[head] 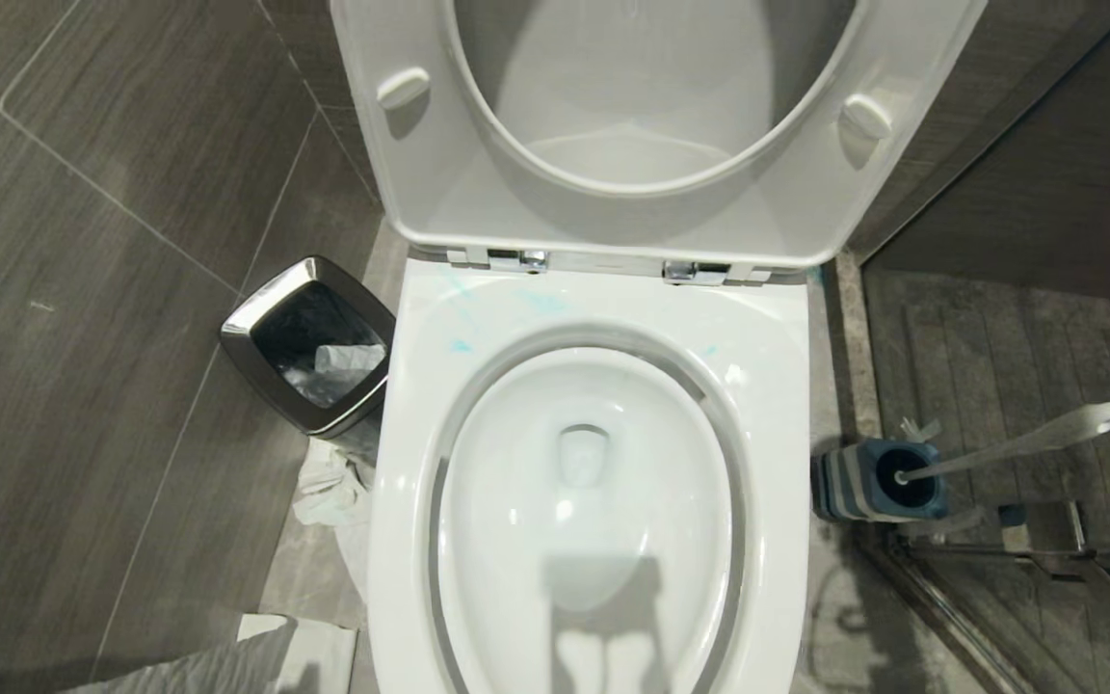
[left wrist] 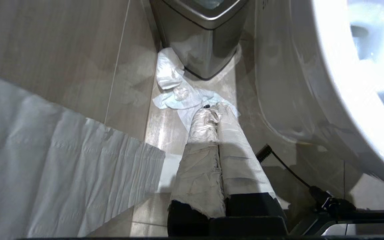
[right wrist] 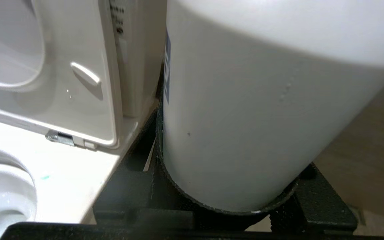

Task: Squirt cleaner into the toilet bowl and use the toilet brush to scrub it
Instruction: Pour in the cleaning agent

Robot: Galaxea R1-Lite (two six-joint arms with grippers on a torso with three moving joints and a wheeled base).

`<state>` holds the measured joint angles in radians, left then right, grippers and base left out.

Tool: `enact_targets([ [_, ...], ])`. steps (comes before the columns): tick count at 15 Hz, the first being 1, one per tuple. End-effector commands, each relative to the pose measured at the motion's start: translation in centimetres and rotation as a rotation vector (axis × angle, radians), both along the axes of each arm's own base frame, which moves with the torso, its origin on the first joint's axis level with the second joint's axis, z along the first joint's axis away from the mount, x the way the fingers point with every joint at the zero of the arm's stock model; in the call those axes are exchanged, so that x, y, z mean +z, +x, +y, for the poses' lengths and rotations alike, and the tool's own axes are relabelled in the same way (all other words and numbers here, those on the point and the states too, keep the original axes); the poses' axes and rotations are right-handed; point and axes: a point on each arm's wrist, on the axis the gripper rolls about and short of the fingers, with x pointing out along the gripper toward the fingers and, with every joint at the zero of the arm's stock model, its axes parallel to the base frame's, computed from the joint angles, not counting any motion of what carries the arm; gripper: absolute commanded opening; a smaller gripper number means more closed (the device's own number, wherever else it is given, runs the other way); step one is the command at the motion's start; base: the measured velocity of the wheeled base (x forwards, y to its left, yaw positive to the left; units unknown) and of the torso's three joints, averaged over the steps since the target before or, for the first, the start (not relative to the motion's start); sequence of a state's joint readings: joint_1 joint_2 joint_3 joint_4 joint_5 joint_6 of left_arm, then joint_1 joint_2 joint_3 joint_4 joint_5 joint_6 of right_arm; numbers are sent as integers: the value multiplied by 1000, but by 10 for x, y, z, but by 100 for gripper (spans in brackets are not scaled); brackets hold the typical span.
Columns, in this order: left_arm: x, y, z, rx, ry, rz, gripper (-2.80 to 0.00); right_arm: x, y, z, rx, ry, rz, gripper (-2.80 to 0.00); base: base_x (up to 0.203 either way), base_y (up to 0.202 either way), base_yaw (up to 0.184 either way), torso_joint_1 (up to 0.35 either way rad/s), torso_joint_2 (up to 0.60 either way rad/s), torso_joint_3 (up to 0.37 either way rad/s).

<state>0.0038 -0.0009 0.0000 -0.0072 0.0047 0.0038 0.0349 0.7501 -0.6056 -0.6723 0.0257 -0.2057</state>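
The white toilet bowl [head: 777, 386] fills the middle of the head view, with its seat and lid [head: 439, 183] raised. Faint blue smears of cleaner [head: 541, 301] mark the rim near the hinges. The toilet brush [head: 1027, 445] stands in its blue-and-grey holder [head: 854, 482] on the floor right of the bowl, handle leaning right. My right gripper [right wrist: 232, 143] is shut on the white cleaner bottle [right wrist: 272, 83], held beside the raised seat [right wrist: 78, 100]; its cap is out of view. My left gripper [left wrist: 215, 111], wrapped in pale cloth, hangs shut and empty near the floor beside the bowl's outer wall [left wrist: 295, 83]. Neither arm shows in the head view.
A steel-rimmed black bin [head: 309, 342] stands left of the bowl, with crumpled paper [head: 329, 487] on the floor by it. A white ribbed sheet [head: 227, 665] lies at the near left. A glass shower partition with a metal rail [head: 998, 554] runs behind the brush holder.
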Motion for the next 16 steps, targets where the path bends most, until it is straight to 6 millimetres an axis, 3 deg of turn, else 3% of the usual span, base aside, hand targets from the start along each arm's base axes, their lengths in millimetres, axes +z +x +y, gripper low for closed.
enact_targets([
  [1, -2, 1, 0, 2, 1, 7, -280, 1, 4, 0, 1, -1, 6, -280, 0, 0, 0, 10, -2, 210],
  [12, -2, 1, 0, 2, -11, 6, -280, -2, 7, 1, 19, -12, 24, -280, 0, 0, 0, 1, 1, 201],
  [16, -2, 1, 0, 2, -11, 6, -280, -3, 19, 1, 20, -7, 59, -280, 0, 0, 0, -1, -2, 184],
])
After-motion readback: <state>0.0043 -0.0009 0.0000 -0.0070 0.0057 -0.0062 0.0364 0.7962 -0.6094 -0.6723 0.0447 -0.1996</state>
